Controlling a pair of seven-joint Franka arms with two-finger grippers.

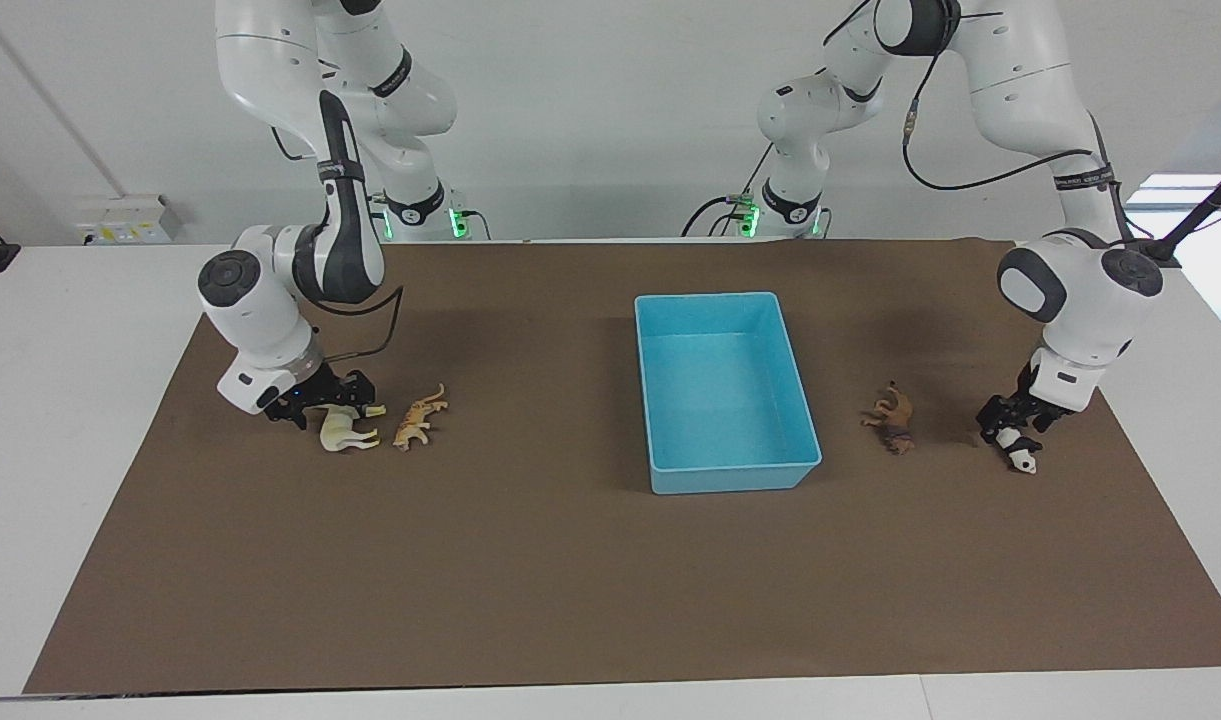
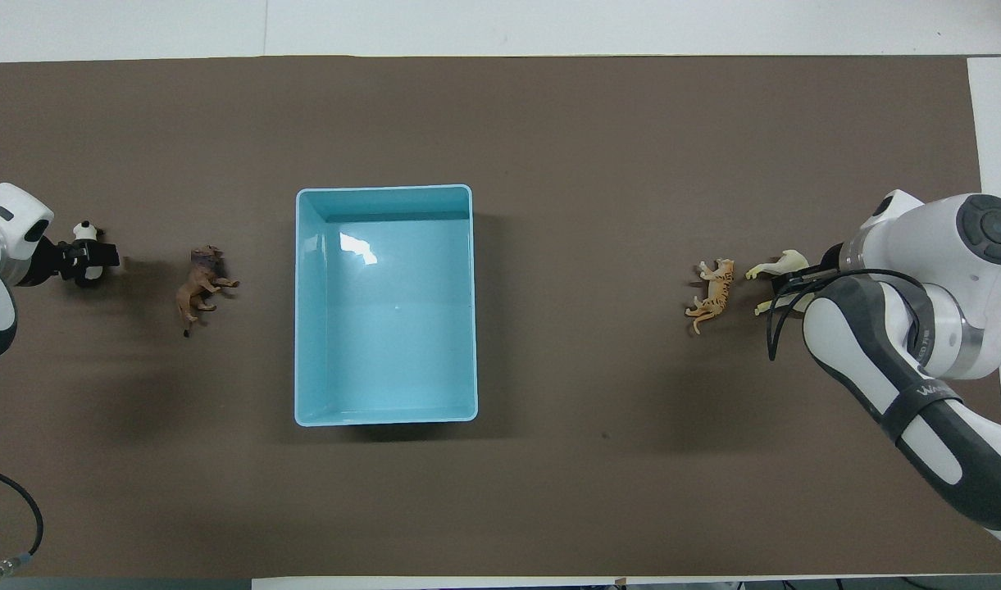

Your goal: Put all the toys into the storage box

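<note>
Tabletop scene with two white robot arms, seen from across the white table point(image 1: 60, 420), which carries a brown rectangular mat point(image 1: 570, 590).

At the right arm's end of the mat, the right gripper point(image 1: 335, 408) is low over the back of a cream long-necked plastic llama figurine point(image 1: 345, 432), touching or almost touching it. This gripper is not pinching the llama; whether it is closing cannot be told. Just beside the llama, toward the middle of the mat, lies a tan-orange striped plastic tiger figurine point(image 1: 418, 415).

At the middle of the mat stands a rectangular light blue plastic storage box point(image 1: 735, 477), open-topped, with no toy inside.

Between the box and the left arm's end of the mat lies a dark brown maned plastic lion figurine point(image 1: 895, 422). Near that end, the left gripper point(image 1: 1010, 428) is down on a black-and-white plastic panda figurine point(image 1: 1022, 458), covering its body with the head showing. Whether it is spread or pinching the panda cannot be told.

All four toys are on the mat, outside the box.
</note>
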